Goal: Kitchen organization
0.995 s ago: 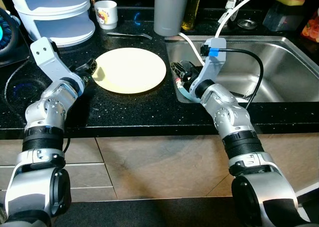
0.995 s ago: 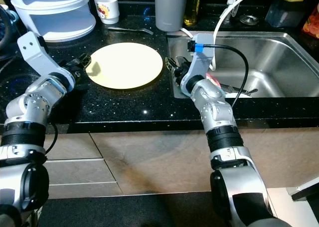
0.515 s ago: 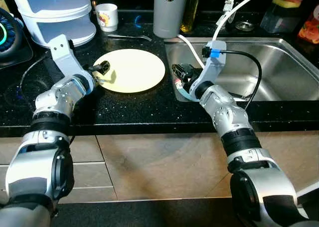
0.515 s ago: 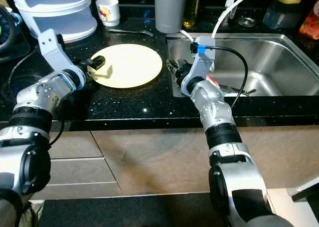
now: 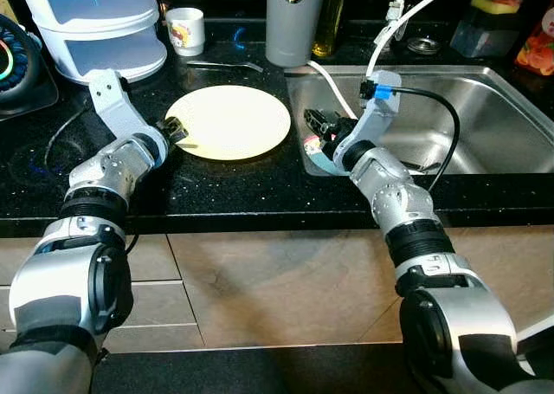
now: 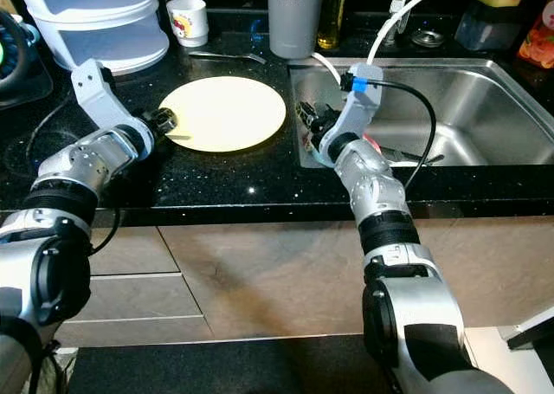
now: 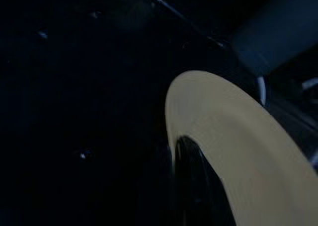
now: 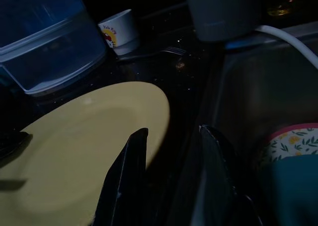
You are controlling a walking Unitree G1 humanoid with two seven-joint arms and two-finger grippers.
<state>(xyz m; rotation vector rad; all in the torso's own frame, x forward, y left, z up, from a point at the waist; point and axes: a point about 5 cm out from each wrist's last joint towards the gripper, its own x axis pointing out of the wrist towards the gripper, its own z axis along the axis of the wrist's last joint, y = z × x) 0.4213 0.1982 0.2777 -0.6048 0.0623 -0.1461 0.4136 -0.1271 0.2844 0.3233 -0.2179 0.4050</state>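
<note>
— What's on the counter?

— One round, flat, pale yellow plate [image 5: 229, 121], lying on the speckled black stone counter [image 5: 242, 186] just left of the sink. Nothing is on it.

— And the two grippers?

— The left gripper [image 5: 177, 132] sits at the plate's left rim, its black tip touching the edge. From here, and in the dark wrist view, I cannot tell how far its fingers are spread or whether they have hold of the rim. The right gripper [image 8: 171, 179] hovers over the counter's edge where it meets the sink, its two black fingers [image 8: 126, 181] parted with a clear gap and nothing between them.

— What's in the sink?

— It's a single stainless steel basin [image 5: 511, 134]. Low in its left corner, under the right wrist, lies one patterned bowl with a pink rim [image 8: 293, 139]; beside it is something teal I cannot make out.

— Behind the plate?

— One small white cup with a red-and-yellow picture [image 5: 184, 28], one metal fork [image 5: 227, 63] lying flat, one tall grey cylindrical canister with a red label [image 5: 294, 17], and a stacked clear plastic container with white rims [image 5: 95, 22]. A white hose [image 5: 415, 11] arcs over the sink.
</note>
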